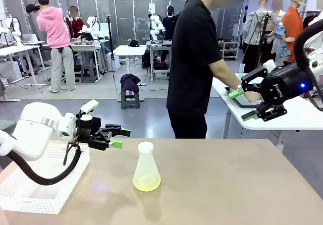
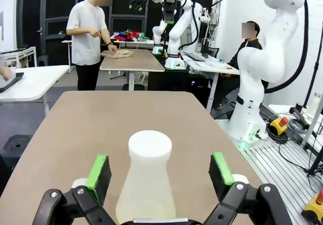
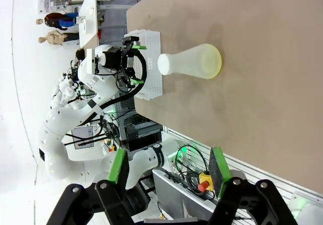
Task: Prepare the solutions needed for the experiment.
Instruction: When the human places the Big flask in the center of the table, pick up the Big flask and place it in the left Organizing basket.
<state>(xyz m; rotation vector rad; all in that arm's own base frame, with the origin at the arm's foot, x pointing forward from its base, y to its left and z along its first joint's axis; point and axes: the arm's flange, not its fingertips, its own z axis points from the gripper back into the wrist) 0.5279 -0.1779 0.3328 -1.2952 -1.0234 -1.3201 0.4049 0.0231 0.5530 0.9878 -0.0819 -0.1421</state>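
A frosted-white conical flask point(image 1: 147, 167) stands upright near the middle of the tan table point(image 1: 237, 184). A shallow layer of pale yellow solution point(image 1: 147, 184) lies in its base. My left gripper point(image 1: 121, 138) hovers open just left of the flask at neck height, pointing at it. In the left wrist view the flask point(image 2: 146, 184) stands close ahead between the spread green pads point(image 2: 99, 172) of that gripper point(image 2: 160, 172), untouched. My right gripper point(image 1: 242, 105) hangs open and empty high at the right. From there my right gripper point(image 3: 169, 167) looks down on the flask point(image 3: 189, 62) and its solution point(image 3: 214, 62).
A white perforated basket point(image 1: 45, 184) sits at the table's front left, under my left arm. A person in a black shirt point(image 1: 194, 58) stands beyond the far edge, reaching to a white side table point(image 1: 298, 116) close behind my right gripper.
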